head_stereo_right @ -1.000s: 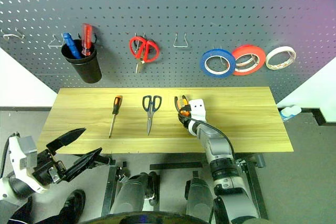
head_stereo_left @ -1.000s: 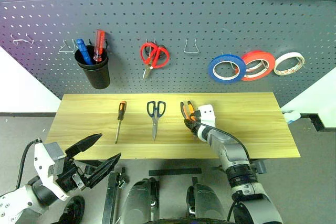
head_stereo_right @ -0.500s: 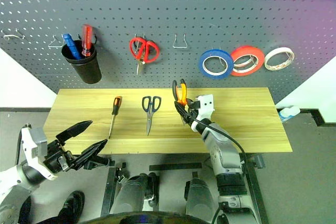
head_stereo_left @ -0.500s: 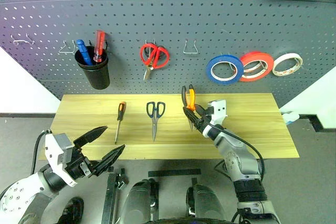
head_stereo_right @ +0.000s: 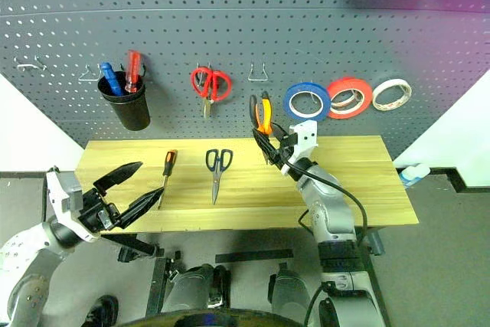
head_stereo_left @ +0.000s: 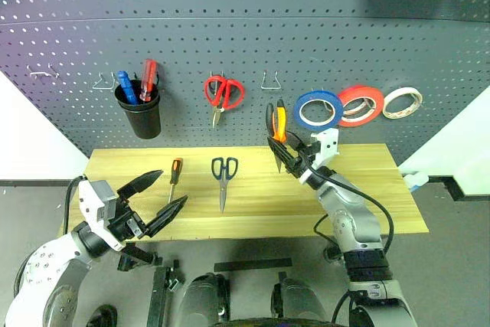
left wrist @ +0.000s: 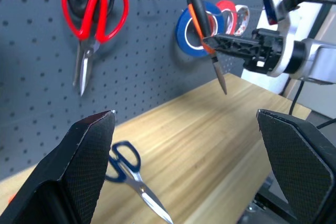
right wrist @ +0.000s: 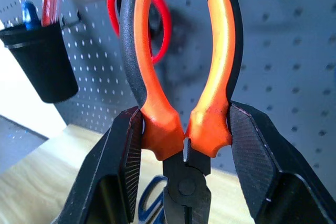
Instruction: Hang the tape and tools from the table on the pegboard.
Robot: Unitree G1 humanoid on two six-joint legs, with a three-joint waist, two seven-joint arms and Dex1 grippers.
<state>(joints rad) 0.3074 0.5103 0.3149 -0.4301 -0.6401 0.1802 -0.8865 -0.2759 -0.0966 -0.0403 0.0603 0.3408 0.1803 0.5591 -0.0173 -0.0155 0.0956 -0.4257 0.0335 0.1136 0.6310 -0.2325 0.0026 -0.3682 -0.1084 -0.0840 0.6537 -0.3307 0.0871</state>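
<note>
Dark grey perforated pegboard (head_stereo_left: 230, 36) fitted with metal hooks covers the wall behind a long rectangular table (head_stereo_left: 367, 204) with a light yellowish wood-grain top. On the board hang a black plastic cup (head_stereo_left: 143, 115) holding a blue and a red screwdriver, a pair of red-handled scissors (head_stereo_left: 223, 94), an empty bent-wire hook (head_stereo_left: 270, 80), a thin blue ring of tape (head_stereo_left: 318, 109), a red ring of tape (head_stereo_left: 360, 104) overlapping it, and a cream-white ring of tape (head_stereo_left: 402, 102) furthest to the right. The right gripper (head_stereo_left: 285, 155) is raised above the table's far part, in front of the board and below the empty hook, with its black fingers (right wrist: 257, 166) clamped on small pliers with orange-and-black handles (head_stereo_left: 276, 128); the handles point up and the nose hangs down, clear of the wood. The left gripper (head_stereo_left: 157, 198) hovers at the table's near left edge, its two black fingers (left wrist: 86, 148) spread wide and gripping nothing. Dark-handled scissors (head_stereo_left: 223, 179) lie flat near the middle of the table, blades toward the robot, and a slim screwdriver with an orange-and-black handle (head_stereo_left: 173, 177) lies just to their left, close to the left gripper's upper fingertip.
</note>
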